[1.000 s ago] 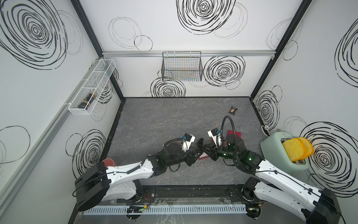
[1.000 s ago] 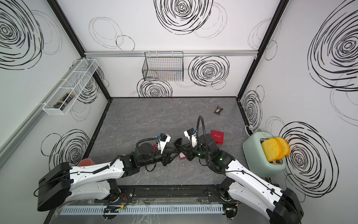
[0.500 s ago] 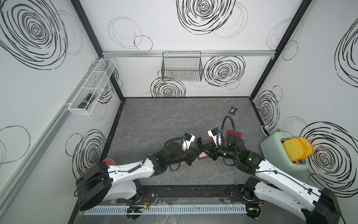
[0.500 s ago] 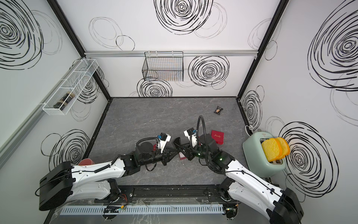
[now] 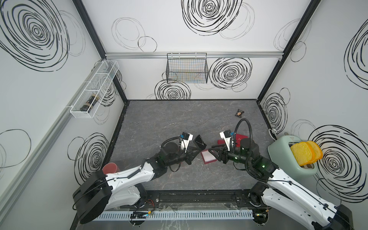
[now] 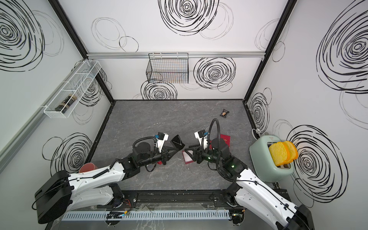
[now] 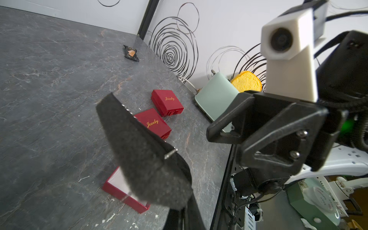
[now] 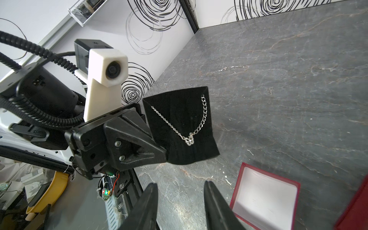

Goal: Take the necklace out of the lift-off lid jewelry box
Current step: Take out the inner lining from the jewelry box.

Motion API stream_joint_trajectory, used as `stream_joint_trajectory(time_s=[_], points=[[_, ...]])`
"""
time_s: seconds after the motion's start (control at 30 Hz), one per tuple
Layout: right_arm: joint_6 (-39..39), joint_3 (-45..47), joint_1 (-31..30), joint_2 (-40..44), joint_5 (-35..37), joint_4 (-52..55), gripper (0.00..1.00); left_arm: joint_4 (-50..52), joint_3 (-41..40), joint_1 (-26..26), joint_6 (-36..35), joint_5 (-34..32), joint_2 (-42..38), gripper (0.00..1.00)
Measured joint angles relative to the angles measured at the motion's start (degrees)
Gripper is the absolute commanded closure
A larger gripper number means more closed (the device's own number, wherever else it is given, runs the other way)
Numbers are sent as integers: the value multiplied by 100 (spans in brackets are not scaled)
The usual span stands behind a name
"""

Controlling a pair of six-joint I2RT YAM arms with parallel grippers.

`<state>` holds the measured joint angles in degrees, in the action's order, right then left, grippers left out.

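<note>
The left gripper (image 8: 164,154) clamps the black velvet pad (image 8: 179,111) by its edge, the right gripper (image 8: 180,187) stands open and empty; tilting may shed the silver chain necklace (image 8: 187,137).

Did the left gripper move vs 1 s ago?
Yes. In a top view the left gripper, shut on the necklace pad, has drawn back from the open box base toward the left wall.
</note>
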<state>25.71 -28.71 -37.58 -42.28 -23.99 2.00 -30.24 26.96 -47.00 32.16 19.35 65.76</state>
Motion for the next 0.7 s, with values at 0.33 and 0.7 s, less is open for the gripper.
stream_joint_trajectory(time_s=[0.33, 0.7], points=[[876, 868, 1123, 195, -1366, -931, 38, -442, -70, 42, -214, 929, -184, 100], [2190, 1097, 1311, 190, -2509, -2308, 40, -1735, -326, -22, -289, 1388, 87, 100]])
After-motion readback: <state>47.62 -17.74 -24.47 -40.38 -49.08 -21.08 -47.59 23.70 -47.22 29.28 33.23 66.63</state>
